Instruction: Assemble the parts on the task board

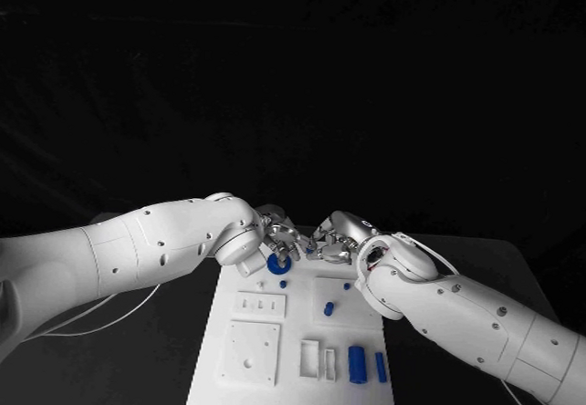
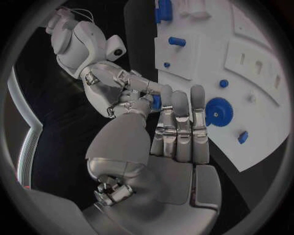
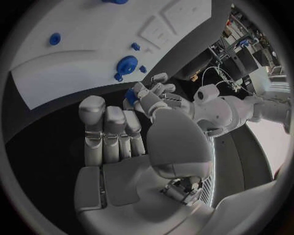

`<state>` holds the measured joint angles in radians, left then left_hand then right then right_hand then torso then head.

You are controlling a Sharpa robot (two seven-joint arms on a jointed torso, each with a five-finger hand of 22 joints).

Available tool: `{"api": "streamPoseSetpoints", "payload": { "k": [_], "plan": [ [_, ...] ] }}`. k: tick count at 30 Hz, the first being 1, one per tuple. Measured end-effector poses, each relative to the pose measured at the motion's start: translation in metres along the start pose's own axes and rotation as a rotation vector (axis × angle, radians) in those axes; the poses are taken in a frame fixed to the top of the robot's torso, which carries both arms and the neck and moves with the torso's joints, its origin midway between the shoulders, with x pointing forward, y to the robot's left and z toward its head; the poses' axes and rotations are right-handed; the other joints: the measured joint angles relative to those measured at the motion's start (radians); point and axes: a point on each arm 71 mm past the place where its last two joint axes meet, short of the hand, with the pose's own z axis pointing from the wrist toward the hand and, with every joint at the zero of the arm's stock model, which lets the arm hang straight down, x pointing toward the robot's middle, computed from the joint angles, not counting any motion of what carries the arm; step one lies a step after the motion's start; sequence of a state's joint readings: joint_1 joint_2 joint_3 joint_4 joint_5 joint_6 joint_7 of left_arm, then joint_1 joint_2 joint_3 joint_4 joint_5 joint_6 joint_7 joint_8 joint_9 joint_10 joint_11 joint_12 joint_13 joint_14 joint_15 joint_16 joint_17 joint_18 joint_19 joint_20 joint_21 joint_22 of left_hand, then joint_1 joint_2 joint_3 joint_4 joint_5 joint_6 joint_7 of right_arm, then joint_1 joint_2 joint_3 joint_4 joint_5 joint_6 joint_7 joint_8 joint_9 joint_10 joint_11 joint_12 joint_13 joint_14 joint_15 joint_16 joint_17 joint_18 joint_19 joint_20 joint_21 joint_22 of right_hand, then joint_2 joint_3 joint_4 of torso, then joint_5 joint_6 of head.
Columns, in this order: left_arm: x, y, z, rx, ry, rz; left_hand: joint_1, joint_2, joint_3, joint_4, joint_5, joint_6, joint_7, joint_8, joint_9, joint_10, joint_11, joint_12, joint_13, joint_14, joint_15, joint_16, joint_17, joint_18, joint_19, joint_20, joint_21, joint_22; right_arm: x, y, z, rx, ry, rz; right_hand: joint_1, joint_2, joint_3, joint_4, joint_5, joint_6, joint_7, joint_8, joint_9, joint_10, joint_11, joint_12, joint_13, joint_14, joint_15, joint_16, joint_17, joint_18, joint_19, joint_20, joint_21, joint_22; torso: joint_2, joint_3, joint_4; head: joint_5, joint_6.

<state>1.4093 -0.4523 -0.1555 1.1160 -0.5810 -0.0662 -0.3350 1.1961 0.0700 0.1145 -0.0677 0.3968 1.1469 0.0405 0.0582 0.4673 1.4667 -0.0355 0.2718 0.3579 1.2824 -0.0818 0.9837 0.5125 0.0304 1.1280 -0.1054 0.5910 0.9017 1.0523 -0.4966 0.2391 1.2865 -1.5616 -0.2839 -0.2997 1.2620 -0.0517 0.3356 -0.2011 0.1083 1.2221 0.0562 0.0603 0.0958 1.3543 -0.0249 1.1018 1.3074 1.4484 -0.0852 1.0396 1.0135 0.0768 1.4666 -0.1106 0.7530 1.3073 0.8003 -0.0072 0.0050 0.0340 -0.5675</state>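
Above the far end of the white task board [image 1: 293,376], my left hand [image 1: 276,235] and right hand [image 1: 340,240] meet fingertip to fingertip. A small blue part [image 2: 156,102] [image 3: 130,99] sits between them, pinched by the left hand [image 2: 174,132] between thumb and finger. The fingertips of the right hand [image 3: 119,134] close on it too. I cannot tell which hand bears it. A blue gear [image 1: 280,266] [image 2: 215,110] [image 3: 127,63] lies on the board just below the hands.
On the board's middle stands a short blue peg [image 1: 329,308]. Two blue cylinders [image 1: 358,363] lie near its front right, beside white blocks [image 1: 319,359]. White plates with slots [image 1: 261,305] and holes [image 1: 251,351] take up its left half. Black table surrounds the board.
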Motion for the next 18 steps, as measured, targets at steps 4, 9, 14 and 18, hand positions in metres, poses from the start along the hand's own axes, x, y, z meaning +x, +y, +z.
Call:
{"api": "streamPoseSetpoints", "payload": {
  "k": [4, 9, 14, 18],
  "plan": [
    [0.0009, -0.0004, 0.0008, 0.000, 0.001, 0.000, -0.008, 0.008, 0.012, -0.015, 0.040, 0.000, 0.000, 0.004, 0.002, 0.000, 0.000, -0.002, -0.004, 0.000, 0.000, 0.000, 0.001, 0.000, 0.000, 0.000, -0.003, 0.016, 0.0002, -0.0003, -0.0004, 0.003, 0.001, -0.002, 0.000, 0.000, 0.000, 0.000, 0.000, 0.000, 0.000, -0.001, 0.000, 0.000, 0.000, 0.000, 0.000, 0.000, 0.000, 0.000, 0.000, 0.000, 0.000, 0.000, 0.000, 0.000, 0.000, 0.0000, 0.0000, 0.000, -0.001],
    [0.0018, -0.0003, 0.0015, 0.000, 0.004, -0.001, -0.019, 0.019, 0.056, -0.029, 0.013, -0.006, 0.006, 0.005, 0.002, 0.000, 0.000, -0.007, -0.011, 0.000, 0.000, 0.000, 0.003, 0.000, 0.000, 0.000, -0.003, 0.045, 0.0005, -0.0006, -0.0008, 0.006, 0.002, -0.003, 0.000, 0.000, 0.000, 0.000, 0.000, 0.001, -0.001, -0.004, 0.000, 0.000, 0.000, 0.000, 0.000, 0.000, 0.000, 0.000, 0.000, 0.000, 0.000, 0.000, 0.000, 0.000, 0.000, 0.0001, 0.0002, -0.001, -0.002],
    [0.0026, 0.0000, 0.0019, 0.000, 0.007, -0.001, -0.057, -0.002, 0.203, -0.024, -0.030, -0.011, 0.011, 0.004, 0.002, 0.000, 0.000, -0.003, -0.012, 0.000, 0.000, 0.007, 0.005, 0.000, 0.000, 0.000, 0.005, 0.088, 0.0008, -0.0004, -0.0010, 0.008, 0.002, -0.003, -0.001, -0.001, 0.000, 0.000, -0.001, 0.001, -0.001, -0.003, 0.000, 0.000, 0.000, 0.000, 0.000, 0.000, 0.000, 0.000, 0.000, 0.000, 0.000, 0.000, 0.000, 0.000, 0.000, 0.0003, 0.0012, -0.002, -0.003],
    [0.0022, 0.0009, 0.0019, -0.002, 0.006, -0.001, -0.073, -0.018, 0.239, -0.045, -0.030, -0.007, 0.015, 0.004, 0.003, 0.000, -0.004, 0.013, -0.009, 0.005, -0.005, 0.014, 0.010, 0.000, 0.000, 0.000, 0.005, 0.107, 0.0009, -0.0003, -0.0008, 0.009, 0.002, -0.003, -0.009, -0.009, -0.001, 0.007, 0.004, 0.001, -0.001, 0.001, 0.000, 0.000, 0.000, -0.005, 0.000, 0.000, 0.000, 0.000, -0.004, 0.000, 0.000, 0.000, 0.000, 0.000, 0.000, 0.0002, 0.0019, -0.003, -0.003]
  ]
}}
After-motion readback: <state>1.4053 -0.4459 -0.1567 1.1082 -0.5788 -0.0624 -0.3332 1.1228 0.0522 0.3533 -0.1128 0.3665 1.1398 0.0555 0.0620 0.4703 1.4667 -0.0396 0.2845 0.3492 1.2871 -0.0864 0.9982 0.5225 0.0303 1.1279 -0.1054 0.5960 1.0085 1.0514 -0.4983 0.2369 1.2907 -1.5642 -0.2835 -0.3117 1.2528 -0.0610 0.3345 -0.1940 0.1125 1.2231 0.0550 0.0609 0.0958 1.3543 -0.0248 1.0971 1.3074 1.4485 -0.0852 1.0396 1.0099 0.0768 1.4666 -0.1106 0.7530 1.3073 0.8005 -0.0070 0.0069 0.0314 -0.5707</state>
